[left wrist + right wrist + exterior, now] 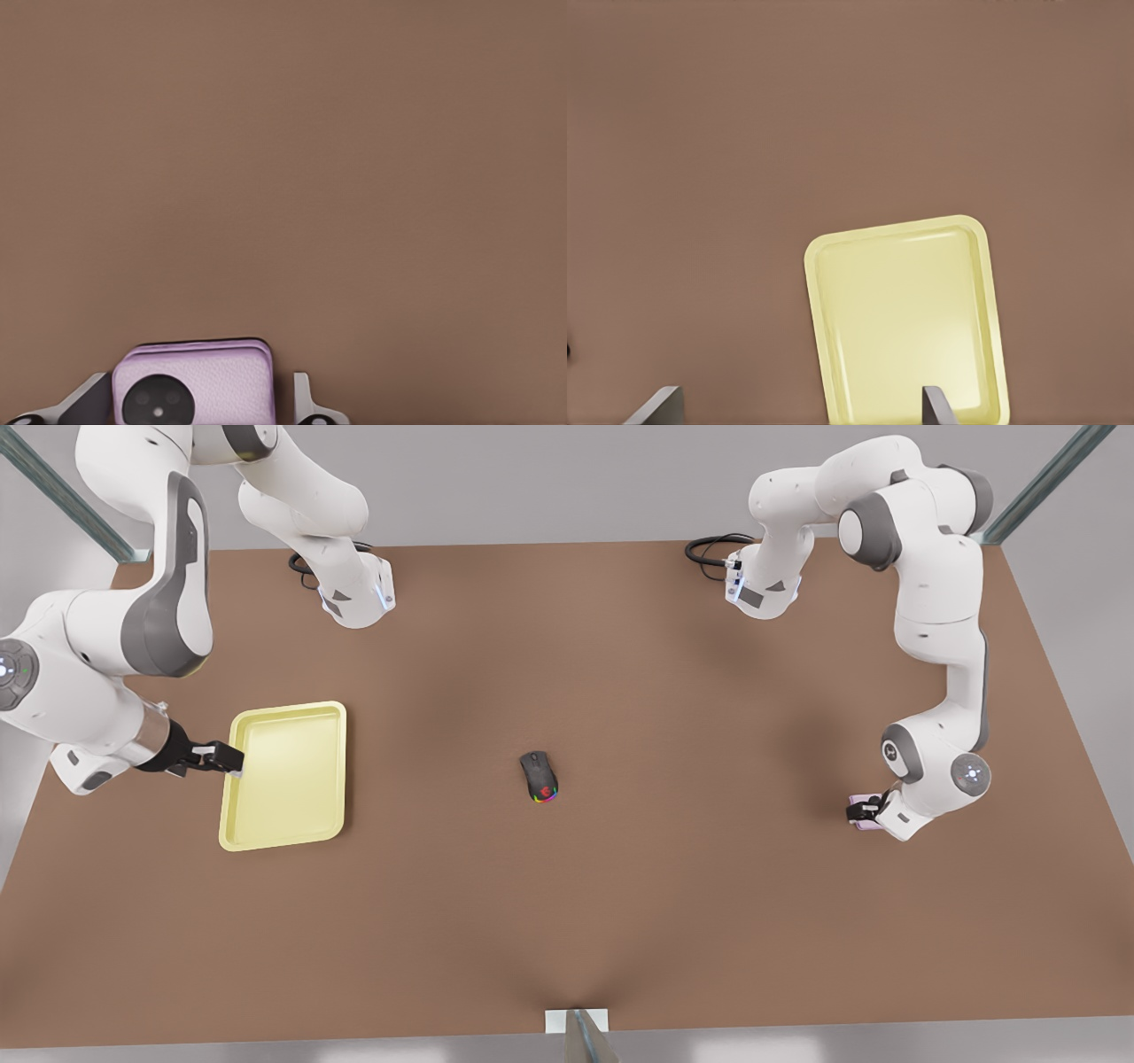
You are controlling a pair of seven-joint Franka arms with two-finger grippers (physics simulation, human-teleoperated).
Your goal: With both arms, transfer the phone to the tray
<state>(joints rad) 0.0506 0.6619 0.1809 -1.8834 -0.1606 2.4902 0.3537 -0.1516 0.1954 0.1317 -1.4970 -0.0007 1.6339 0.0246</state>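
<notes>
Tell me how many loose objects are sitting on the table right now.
3. The tray lies at the front view's left beside the right gripper; the mouse is mid-table; the phone sits at the right between the left gripper's open fingers.

We see a matt brown table top (620, 903), smooth and even with no grain. The tray (266, 815) looks like smooth pale yellow plastic with a soft sheen along its rim. The phone (213, 376) has a pale lilac back with a fine leathery grain, and its lens is glossy black. The mouse (539, 776) is matt black plastic. Arm shells look like glossy white plastic, with matt grey joints.
</notes>
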